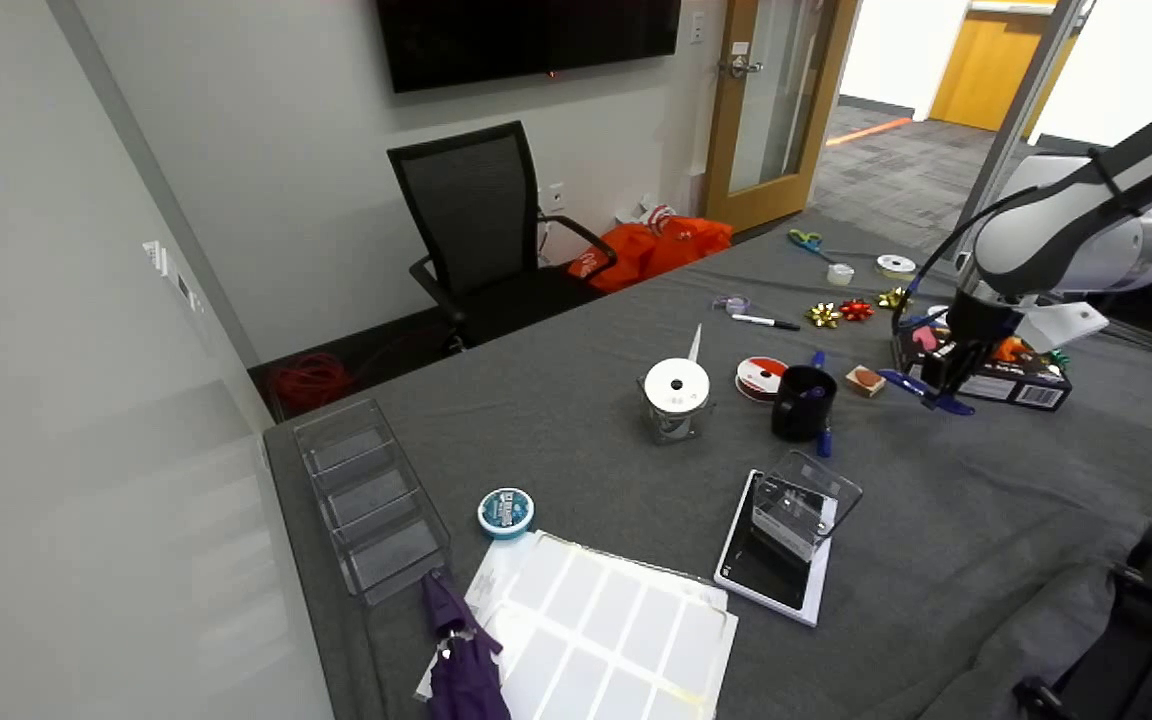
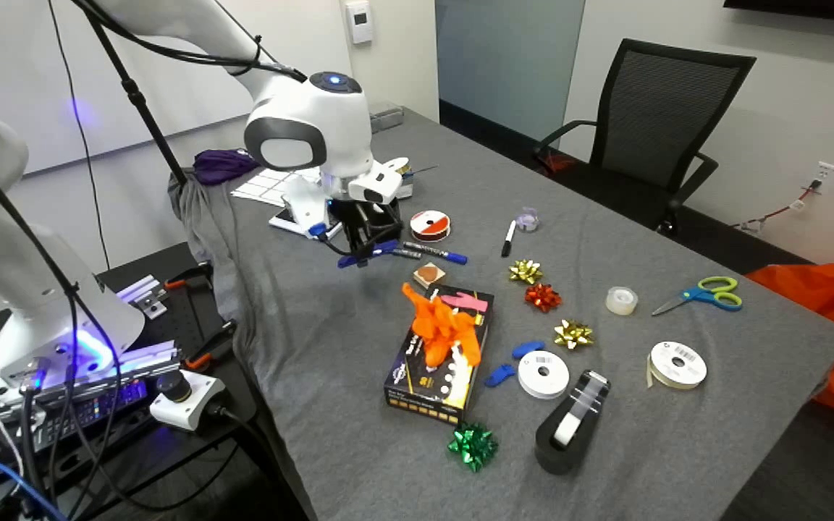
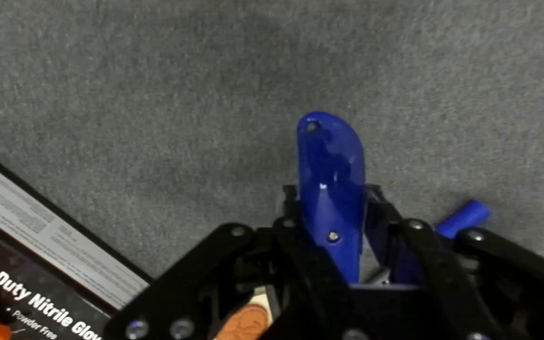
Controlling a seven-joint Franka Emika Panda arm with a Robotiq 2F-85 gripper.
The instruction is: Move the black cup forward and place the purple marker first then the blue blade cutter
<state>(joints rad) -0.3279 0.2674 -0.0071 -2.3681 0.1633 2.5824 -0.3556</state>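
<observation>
The gripper (image 3: pixel 332 197) pinched the cutter (image 3: pixel 331 172) from both sides at mid-length, near the cup (image 1: pixel 798 405) but apart from it. The cutter looked light, rigid and slick — likely to swivel, so that mid-handle hold seemed right.
</observation>
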